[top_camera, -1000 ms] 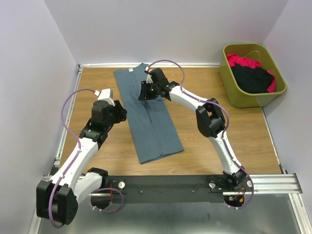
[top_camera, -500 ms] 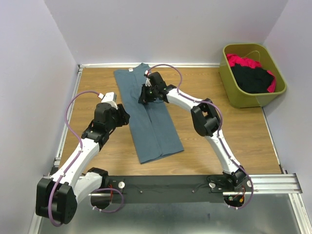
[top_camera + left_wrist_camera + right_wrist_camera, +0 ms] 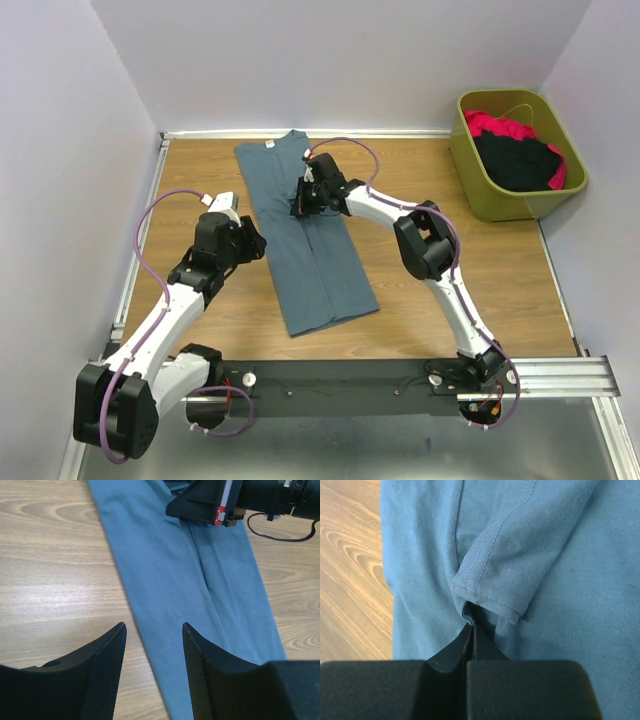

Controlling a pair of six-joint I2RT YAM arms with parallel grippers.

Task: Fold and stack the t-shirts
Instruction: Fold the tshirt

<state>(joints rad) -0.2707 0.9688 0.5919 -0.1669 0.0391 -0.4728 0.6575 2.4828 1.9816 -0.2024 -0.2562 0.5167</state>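
Observation:
A slate-blue t-shirt (image 3: 318, 262) lies on the wooden table as a long strip, its sides folded in and its white neck label at the far end. My right gripper (image 3: 301, 201) is down on its upper middle. In the right wrist view the gripper (image 3: 471, 625) is shut, and its tips pinch the hemmed sleeve edge of the blue t-shirt (image 3: 560, 580). My left gripper (image 3: 250, 240) hovers open over the shirt's left edge. In the left wrist view that gripper (image 3: 153, 626) straddles the border between bare wood and the cloth (image 3: 165, 570), holding nothing.
At the back right stands an olive-green bin (image 3: 476, 187) holding a black t-shirt (image 3: 516, 160) and a red-pink t-shirt (image 3: 490, 125). Grey walls enclose the table on three sides. A metal rail (image 3: 560, 375) with the arm bases runs along the near edge.
My right gripper has shut on the sleeve hem and shifted slightly on the shirt. The left arm has moved a little nearer the shirt's left edge, still open.

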